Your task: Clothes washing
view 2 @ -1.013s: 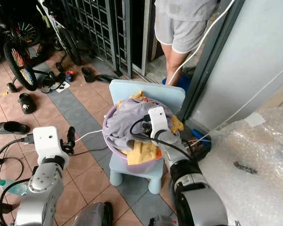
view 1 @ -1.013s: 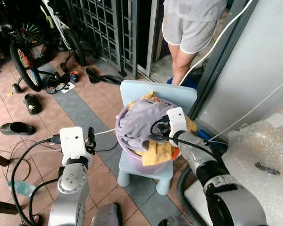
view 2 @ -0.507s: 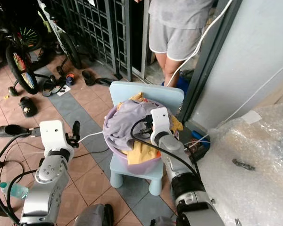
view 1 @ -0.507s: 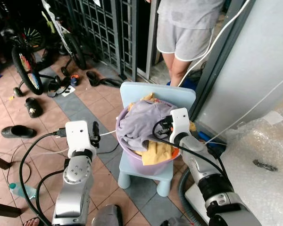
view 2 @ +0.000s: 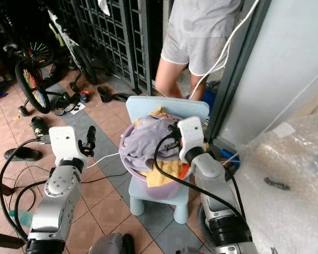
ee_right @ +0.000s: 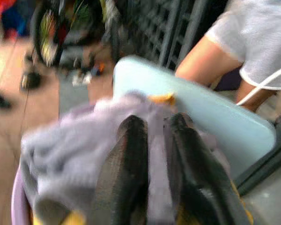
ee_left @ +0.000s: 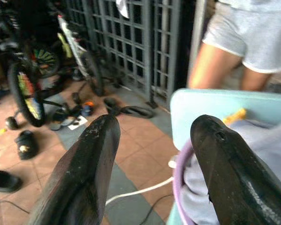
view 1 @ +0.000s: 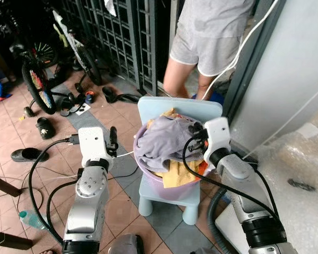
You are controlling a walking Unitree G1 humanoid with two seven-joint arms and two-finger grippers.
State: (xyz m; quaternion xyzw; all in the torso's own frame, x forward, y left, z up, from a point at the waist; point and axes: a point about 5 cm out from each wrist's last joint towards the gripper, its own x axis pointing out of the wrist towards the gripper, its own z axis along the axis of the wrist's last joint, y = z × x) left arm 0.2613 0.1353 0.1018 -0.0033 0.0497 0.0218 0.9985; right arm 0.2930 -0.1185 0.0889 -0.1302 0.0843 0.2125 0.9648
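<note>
Grey metal grating [view 1: 124, 37] and a pale wall [view 1: 297, 69] back the scene, with terracotta floor tiles [view 1: 21, 132] spread below and a person in grey shorts [view 1: 209, 50] standing just behind the chair. Bubble wrap [view 1: 302, 185] covers something bulky on the robot's right, and a bicycle [view 1: 40, 74] leans on the far left with sandals [view 1: 29, 154] scattered near it.

Pale blue, the small plastic chair [view 1: 172, 193] stands on the tiles and carries a lilac laundry basin [view 1: 164, 182] on its seat. Heaped inside is a grey garment [view 1: 161, 140], with yellow cloth [view 1: 175, 172] under it spilling toward the basin's front rim.

At the basin's right side, the right gripper [ee_right: 157, 140] reaches into the heap. Its two black fingers sit close together with a fold of the grey garment pinched between them, as the blurred right wrist view shows.

To the left of the basin, apart from it, the left gripper [ee_left: 152, 140] hovers above the floor. Its fingers [ee_left: 84, 173] are spread wide with nothing between them, pointing toward the chair back and the basin rim.

A white cable [view 1: 122, 155] trails across the tiles toward the chair.
</note>
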